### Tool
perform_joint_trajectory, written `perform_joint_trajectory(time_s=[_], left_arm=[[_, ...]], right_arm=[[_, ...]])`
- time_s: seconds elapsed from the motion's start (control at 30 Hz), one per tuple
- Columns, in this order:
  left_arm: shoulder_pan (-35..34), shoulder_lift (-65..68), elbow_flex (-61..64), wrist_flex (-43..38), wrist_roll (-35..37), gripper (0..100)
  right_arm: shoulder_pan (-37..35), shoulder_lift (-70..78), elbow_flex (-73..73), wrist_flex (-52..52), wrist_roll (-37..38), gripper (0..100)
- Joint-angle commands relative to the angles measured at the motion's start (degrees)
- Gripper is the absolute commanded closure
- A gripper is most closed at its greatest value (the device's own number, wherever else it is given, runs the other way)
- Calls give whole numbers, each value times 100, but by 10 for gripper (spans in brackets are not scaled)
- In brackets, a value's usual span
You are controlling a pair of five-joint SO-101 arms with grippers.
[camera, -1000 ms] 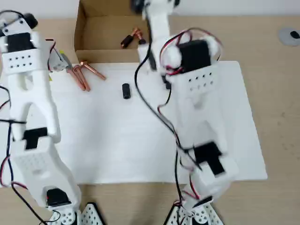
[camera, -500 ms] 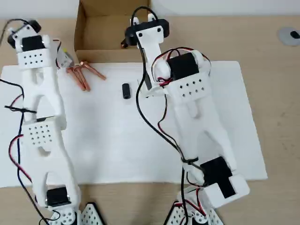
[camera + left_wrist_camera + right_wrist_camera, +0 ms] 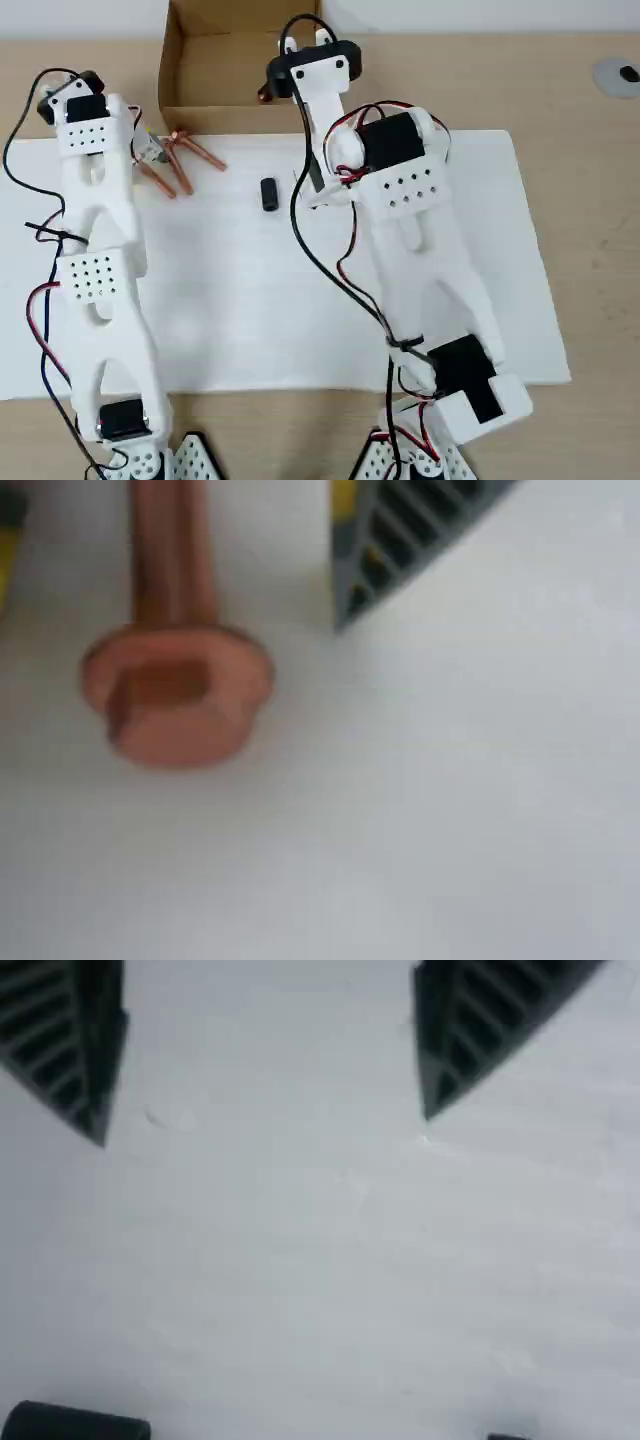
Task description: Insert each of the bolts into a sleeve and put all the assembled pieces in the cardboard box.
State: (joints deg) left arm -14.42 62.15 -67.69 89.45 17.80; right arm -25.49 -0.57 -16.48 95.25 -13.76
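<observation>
Partly done, I judge: a coppery piece [image 3: 264, 95] shows in the cardboard box [image 3: 172, 70]; loose bolts [image 3: 186, 158] and one sleeve [image 3: 268, 194] lie on the white mat [image 3: 250, 300]; the left gripper [image 3: 150, 152] straddles a bolt, jaws apart, unclamped; the right gripper [image 3: 263, 1128] gapes near the sleeve.

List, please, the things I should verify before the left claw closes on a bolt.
1. Left claw open: ok.
2. A bolt lies between its fingers: ok.
3. One bolt alone in the gap: cannot tell; the other bolts lie close by.
4. Sleeve lies free on the white mat: ok.
5. Right claw open: ok.
6. Right claw centred over the sleeve: not ok; it is above bare mat, with the sleeve off to one side.
</observation>
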Motion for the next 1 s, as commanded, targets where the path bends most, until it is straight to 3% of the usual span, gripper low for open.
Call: perform_joint_trajectory(time_s=[0.0, 0.23, 0.63, 0.97], left_arm=[[0, -259, -800, 185, -26, 768], [0, -259, -1916, 554, 149, 768], [53, -251, -132, 501, 747, 768], [237, -251, 624, -193, 782, 768]], right_arm=[[-110, -312, 13, -53, -62, 754], [-110, -303, 154, -97, -62, 754], [-84, -303, 374, -97, -62, 754], [-84, -312, 374, -62, -62, 754]])
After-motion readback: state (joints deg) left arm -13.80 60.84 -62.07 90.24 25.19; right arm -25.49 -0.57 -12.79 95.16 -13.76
